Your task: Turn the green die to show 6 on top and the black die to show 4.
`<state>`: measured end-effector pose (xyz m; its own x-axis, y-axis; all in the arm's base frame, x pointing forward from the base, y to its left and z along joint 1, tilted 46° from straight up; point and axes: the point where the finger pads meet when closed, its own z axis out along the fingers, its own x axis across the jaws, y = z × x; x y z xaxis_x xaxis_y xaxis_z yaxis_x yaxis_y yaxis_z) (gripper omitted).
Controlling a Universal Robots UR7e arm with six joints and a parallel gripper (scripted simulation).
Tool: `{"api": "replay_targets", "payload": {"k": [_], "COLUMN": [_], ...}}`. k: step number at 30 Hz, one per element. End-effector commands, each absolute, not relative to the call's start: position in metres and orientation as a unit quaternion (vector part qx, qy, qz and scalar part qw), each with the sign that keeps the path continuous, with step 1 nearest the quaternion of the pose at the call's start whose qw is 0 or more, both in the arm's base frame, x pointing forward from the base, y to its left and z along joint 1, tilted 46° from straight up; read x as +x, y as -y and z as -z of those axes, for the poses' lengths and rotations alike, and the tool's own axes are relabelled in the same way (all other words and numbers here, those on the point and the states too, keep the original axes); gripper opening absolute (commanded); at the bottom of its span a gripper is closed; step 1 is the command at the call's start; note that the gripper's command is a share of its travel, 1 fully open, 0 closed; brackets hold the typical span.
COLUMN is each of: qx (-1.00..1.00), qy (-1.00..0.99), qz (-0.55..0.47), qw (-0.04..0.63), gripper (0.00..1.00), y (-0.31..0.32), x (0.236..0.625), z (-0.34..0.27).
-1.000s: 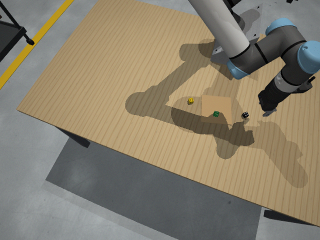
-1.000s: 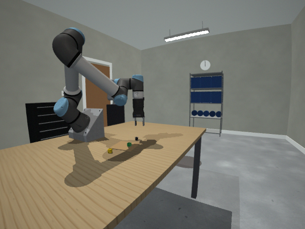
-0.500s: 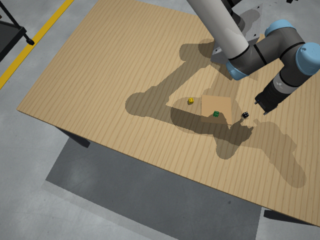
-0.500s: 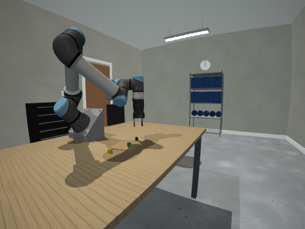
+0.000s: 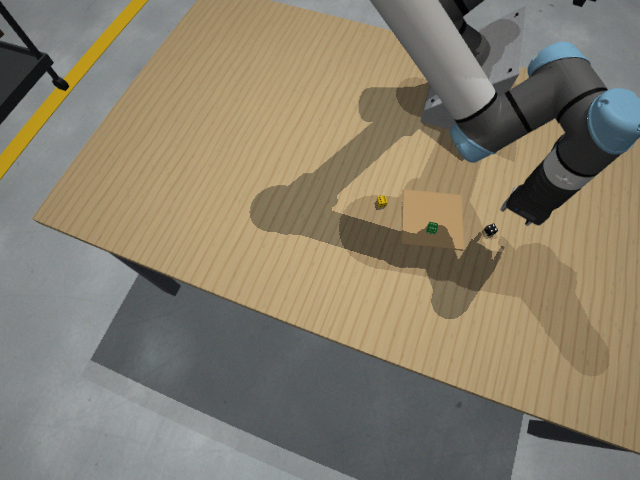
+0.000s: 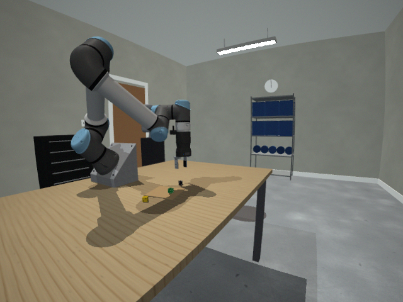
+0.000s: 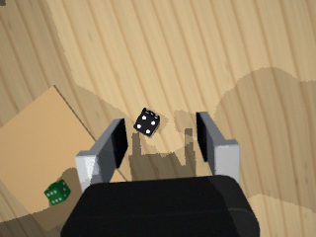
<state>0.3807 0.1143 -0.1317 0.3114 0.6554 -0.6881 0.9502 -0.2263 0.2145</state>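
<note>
Open hand [image 5: 514, 215] [image 6: 180, 167] [image 7: 161, 129], black die [image 5: 490, 229] [image 6: 180, 182] [image 7: 147, 122] below, near mat [image 5: 431, 206] [image 6: 159, 191] [image 7: 37, 140]

The black two-finger gripper with grey metal fingers [image 5: 515, 215] [image 6: 181, 165], right of centre in the top view, has turned about its own length and shifted slightly left, its fingers now spread diagonally nearer the small black die with white pips [image 5: 490, 229] [image 6: 180, 182] [image 7: 147, 122].
</note>
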Motion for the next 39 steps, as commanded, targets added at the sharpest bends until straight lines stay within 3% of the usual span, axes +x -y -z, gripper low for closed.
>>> {"api": "replay_targets", "payload": {"k": [1, 39], "qx": [0.713, 0.513], "qy": [-0.581, -0.764], "qz": [0.253, 0.329], "qw": [0.299, 0.212], "gripper": [1.0, 1.0], "y": [-0.111, -0.095], "x": [0.381, 0.386], "z": [0.13, 0.121]}}
